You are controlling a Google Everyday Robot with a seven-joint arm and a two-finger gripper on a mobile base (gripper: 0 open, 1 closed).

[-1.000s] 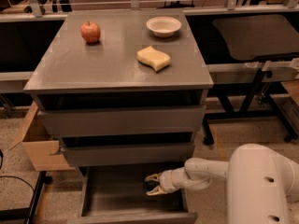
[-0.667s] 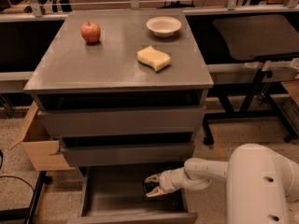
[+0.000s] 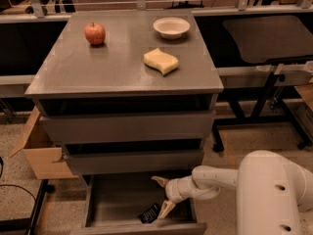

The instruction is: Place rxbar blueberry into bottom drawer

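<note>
The bottom drawer (image 3: 115, 199) is pulled open below the two shallower drawers. The rxbar blueberry (image 3: 149, 213), a small dark wrapper with faint white print, lies on the drawer's floor near its front right, next to the front wall. My gripper (image 3: 163, 195) reaches into the drawer from the right, just above and right of the bar. It is open, with one tan finger (image 3: 159, 180) up and the other (image 3: 167, 209) down beside the bar. It holds nothing.
On the cabinet top (image 3: 98, 67) are a red apple (image 3: 95, 33), a white bowl (image 3: 171, 27) and a pale yellow wavy sponge (image 3: 161, 61). A cardboard box (image 3: 36, 153) stands at the left. My white arm (image 3: 274, 195) fills the lower right. A black table frame (image 3: 266, 89) stands at the right.
My gripper's fingers have spread apart inside the drawer. The dark bar has left them and now lies on the drawer floor just below.
</note>
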